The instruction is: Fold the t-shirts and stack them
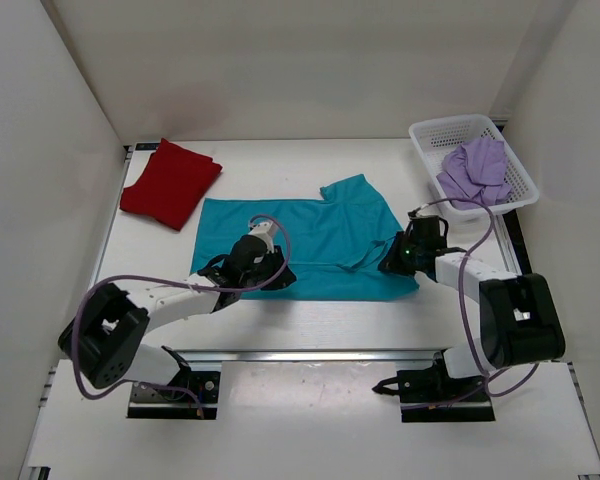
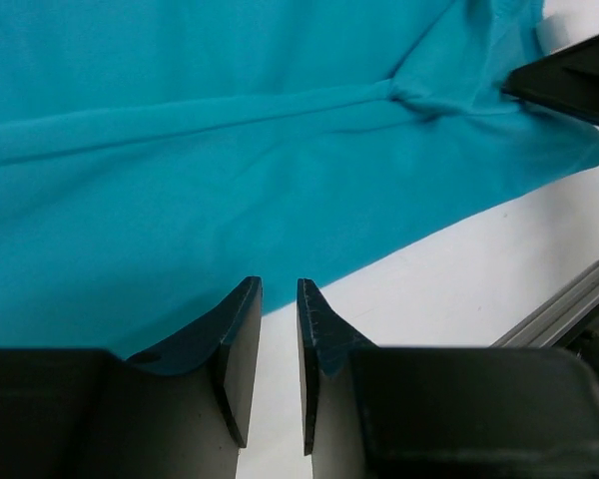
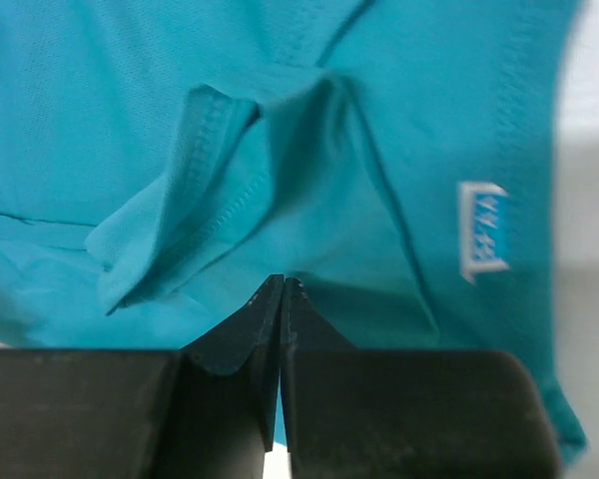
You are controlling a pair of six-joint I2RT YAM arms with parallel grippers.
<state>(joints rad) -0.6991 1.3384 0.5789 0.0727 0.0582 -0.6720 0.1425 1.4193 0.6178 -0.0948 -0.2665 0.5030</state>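
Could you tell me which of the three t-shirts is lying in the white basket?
The lavender t-shirt, crumpled in the basket; the teal t-shirt is spread on the table and the red t-shirt lies folded.

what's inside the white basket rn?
A crumpled lavender t-shirt lies inside the white basket. The shirt covers the basket floor beneath it, so anything underneath can't be seen.

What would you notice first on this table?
A big teal t-shirt lies spread mid-table; the left end effector hovers at its near edge and the right end effector pinches a fold. A folded red t-shirt sits far left, a crumpled lavender t-shirt in the white basket far right.
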